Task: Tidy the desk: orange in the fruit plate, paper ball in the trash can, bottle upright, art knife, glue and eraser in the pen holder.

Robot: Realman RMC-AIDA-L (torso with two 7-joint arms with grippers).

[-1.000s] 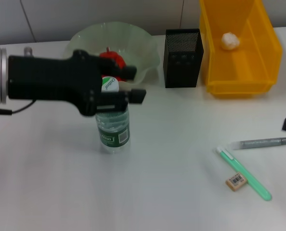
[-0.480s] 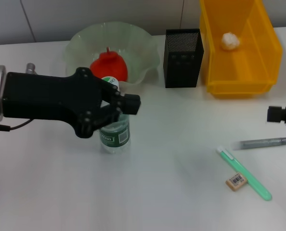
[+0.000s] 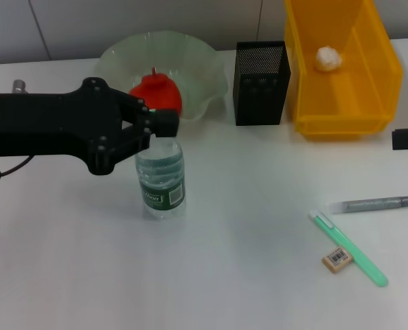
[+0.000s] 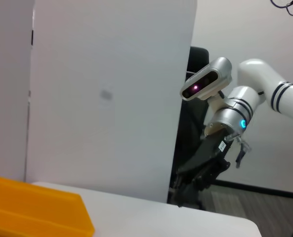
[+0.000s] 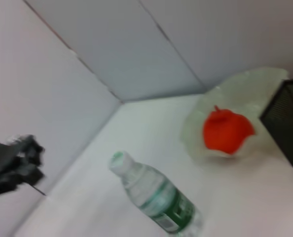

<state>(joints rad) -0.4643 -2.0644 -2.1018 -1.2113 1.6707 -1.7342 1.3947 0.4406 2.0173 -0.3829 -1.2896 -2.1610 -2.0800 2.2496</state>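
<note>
Bottle (image 3: 161, 177) upright on table (image 3: 224, 275), free, just beside left gripper (image 3: 164, 124); its jaws shut near cap level, holding nothing. Orange (image 3: 156, 95) in fruit plate (image 3: 197, 62). Paper ball (image 3: 327, 58) in trash can (image 3: 379, 75). Pen holder (image 3: 261, 82) between plate and can. Eraser (image 3: 337, 258) on table touching green pen-like tool (image 3: 348, 247); grey one (image 3: 377, 203) near. Right gripper (image 3: 407, 138) at table's right edge, jaws state cannot tell.

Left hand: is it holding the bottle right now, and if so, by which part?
Nothing is held. The left hand is shut beside the cap, and the bottle stands upright alone.
</note>
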